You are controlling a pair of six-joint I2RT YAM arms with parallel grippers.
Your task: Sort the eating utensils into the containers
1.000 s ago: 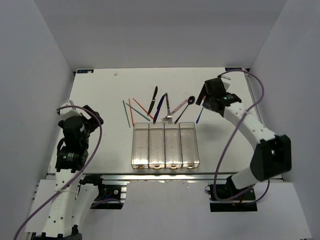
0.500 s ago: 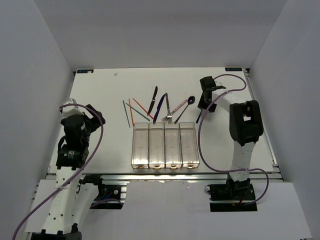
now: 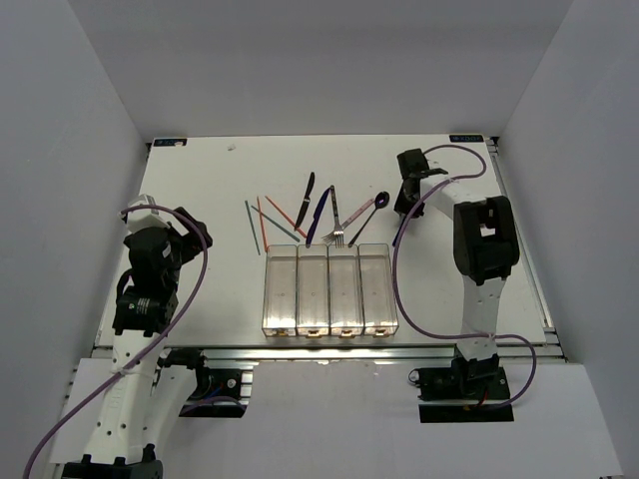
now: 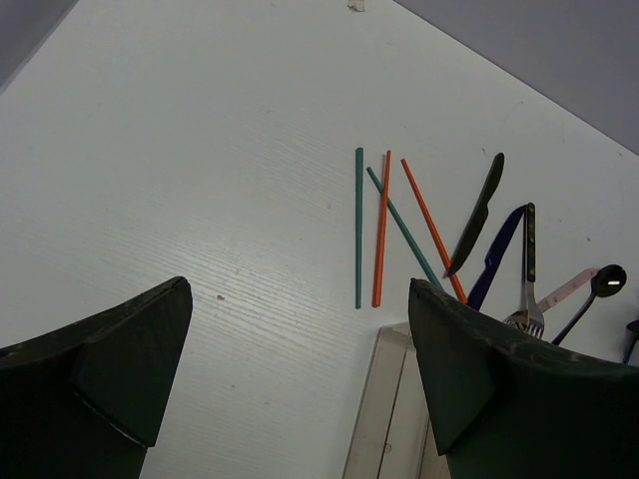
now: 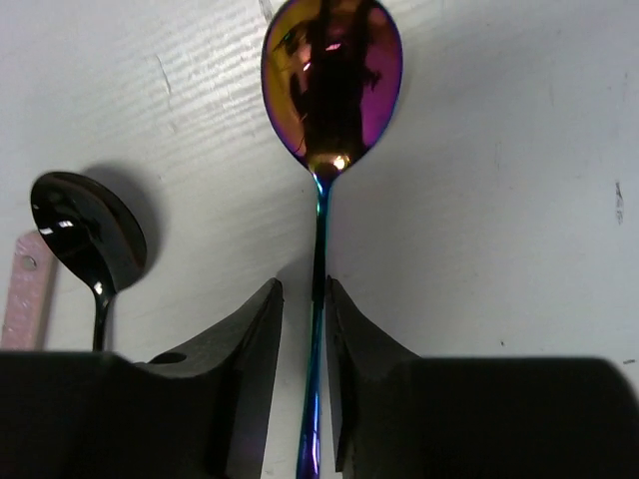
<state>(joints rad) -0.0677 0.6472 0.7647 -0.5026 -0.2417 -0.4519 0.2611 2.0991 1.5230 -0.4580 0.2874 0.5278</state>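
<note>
Right gripper [image 3: 407, 198] is low over the table [image 3: 200, 180], at about 2 o'clock from the bin row [image 3: 329, 289]. In the wrist view its jaws are narrow and straddle the thin handle of the iridescent purple spoon [image 5: 331, 85], just under the bowl. One finger [image 5: 364, 389] looks to be touching the handle, with a sliver of gap on the other side, so I can't tell if it's actually clamped. The spoon lies on the table with its bowl toward 12 o'clock in that view. The black spoon [image 5: 88, 235] lies at 8 o'clock of that bowl, apart from it, with a pink handle [image 5: 20, 299] just beside it.

Left gripper [image 4: 300, 286] is wide open with nothing between the fingers. It's held above the table's left side, around 9 o'clock from the bins.

The other utensils fan out on the table at 12 o'clock of the bins. From 9 toward 3 o'clock:
- two green chopsticks [image 4: 358, 230] and two orange chopsticks [image 4: 380, 235], crossing each other
- black knife [image 4: 476, 215]
- blue knife [image 4: 496, 254]
- fork [image 4: 526, 269], tines right at the bins' far rim

The bins are four clear ones joined side by side.
</note>
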